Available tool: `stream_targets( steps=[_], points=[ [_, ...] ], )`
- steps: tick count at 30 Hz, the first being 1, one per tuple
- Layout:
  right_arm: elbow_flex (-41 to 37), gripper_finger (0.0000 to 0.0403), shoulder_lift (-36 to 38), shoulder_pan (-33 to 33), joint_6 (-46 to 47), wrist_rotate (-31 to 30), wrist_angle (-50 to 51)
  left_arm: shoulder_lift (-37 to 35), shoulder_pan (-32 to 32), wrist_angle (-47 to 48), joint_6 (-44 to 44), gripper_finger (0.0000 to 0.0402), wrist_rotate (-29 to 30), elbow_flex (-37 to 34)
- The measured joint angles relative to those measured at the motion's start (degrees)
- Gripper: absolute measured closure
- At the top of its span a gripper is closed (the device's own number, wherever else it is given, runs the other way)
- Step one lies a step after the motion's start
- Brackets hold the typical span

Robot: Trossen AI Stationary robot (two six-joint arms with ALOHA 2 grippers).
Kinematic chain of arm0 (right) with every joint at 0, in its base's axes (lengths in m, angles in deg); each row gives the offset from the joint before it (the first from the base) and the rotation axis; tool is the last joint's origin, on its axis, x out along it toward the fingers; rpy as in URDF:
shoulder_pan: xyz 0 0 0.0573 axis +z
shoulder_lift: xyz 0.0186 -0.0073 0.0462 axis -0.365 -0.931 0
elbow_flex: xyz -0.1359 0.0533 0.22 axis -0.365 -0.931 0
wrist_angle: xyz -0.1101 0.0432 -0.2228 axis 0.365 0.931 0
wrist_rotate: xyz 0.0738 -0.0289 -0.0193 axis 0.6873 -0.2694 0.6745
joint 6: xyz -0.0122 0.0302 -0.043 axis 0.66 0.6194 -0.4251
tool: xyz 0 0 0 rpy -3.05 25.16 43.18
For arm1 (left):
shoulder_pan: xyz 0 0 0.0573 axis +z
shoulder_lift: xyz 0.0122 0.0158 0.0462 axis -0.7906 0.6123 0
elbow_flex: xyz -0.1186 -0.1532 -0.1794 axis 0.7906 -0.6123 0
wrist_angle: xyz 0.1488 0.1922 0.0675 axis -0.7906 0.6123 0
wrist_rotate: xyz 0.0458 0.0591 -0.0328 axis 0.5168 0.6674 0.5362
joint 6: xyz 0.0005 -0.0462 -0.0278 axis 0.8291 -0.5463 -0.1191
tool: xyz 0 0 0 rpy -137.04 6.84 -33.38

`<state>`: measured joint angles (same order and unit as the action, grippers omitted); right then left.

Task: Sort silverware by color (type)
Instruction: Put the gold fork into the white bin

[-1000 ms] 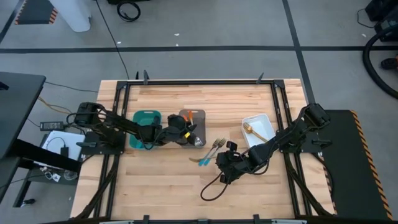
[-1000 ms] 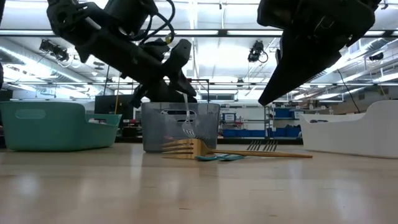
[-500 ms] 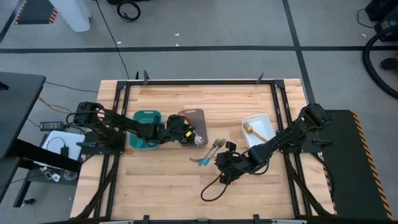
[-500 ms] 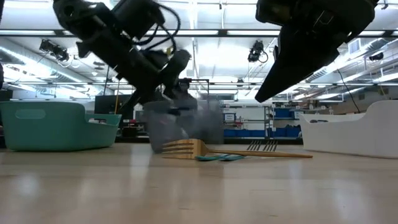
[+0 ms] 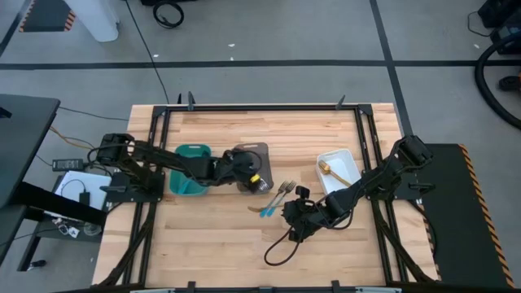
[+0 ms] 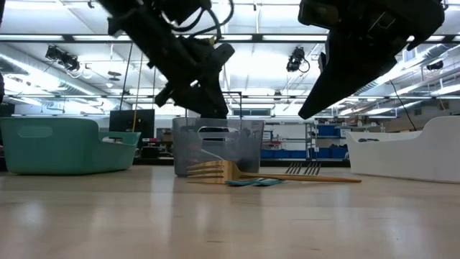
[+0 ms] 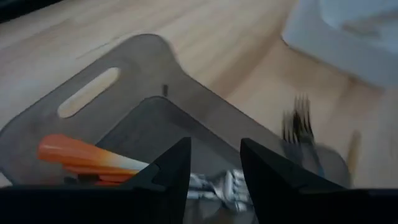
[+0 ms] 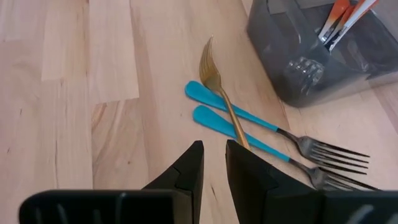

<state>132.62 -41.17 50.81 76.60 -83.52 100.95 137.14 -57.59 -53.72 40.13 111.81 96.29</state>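
Observation:
My left gripper point(image 5: 247, 171) point(image 7: 214, 168) hovers open over the grey tray point(image 5: 259, 155) point(image 7: 143, 56). In that tray lie orange-handled utensils point(image 7: 81, 155) with their silver tines point(image 7: 227, 186) under my fingers. On the wood between the trays, two blue-handled forks point(image 8: 249, 118) point(image 5: 267, 210) lie side by side with a gold fork point(image 8: 224, 102) point(image 6: 215, 171) crossed over them. My right gripper point(image 5: 291, 210) point(image 8: 214, 162) hangs narrowly open above the table, just short of the blue handles. Another gold utensil point(image 5: 329, 170) rests in the white tray point(image 5: 342, 159).
A teal tray point(image 5: 189, 155) point(image 6: 65, 144) stands left of the grey one, with a clear gap between them. The white tray sits to the right of the loose forks. A black cable loop point(image 5: 277, 242) trails on the wood near my right arm. Bare wood stretches toward the near edge.
An orange-handled fork hung tines-down from my left gripper over the grey tray; now it lies inside the tray and the gripper still hovers above. The grey tray was jolted and has slid slightly toward the table's right.

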Motion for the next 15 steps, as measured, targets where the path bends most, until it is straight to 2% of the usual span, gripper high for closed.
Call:
stream_targets(
  steps=[8, 12, 15],
  points=[
    [0.00, 0.0328, 0.00, -0.11, -2.08, 3.69, 0.34, -0.02, -5.24, 11.24, 20.84, 0.0253, -2.66, 7.42],
    [0.00, 0.0328, -0.02, -0.72, -2.07, 6.22, 1.13, -0.02, -9.23, 14.35, 26.67, 0.0253, -2.65, 8.32],
    [0.00, 0.0328, -0.02, -1.33, -2.08, 8.11, 1.17, -0.02, -12.49, 17.31, 27.16, 0.0253, -2.45, 8.32]
  ],
)
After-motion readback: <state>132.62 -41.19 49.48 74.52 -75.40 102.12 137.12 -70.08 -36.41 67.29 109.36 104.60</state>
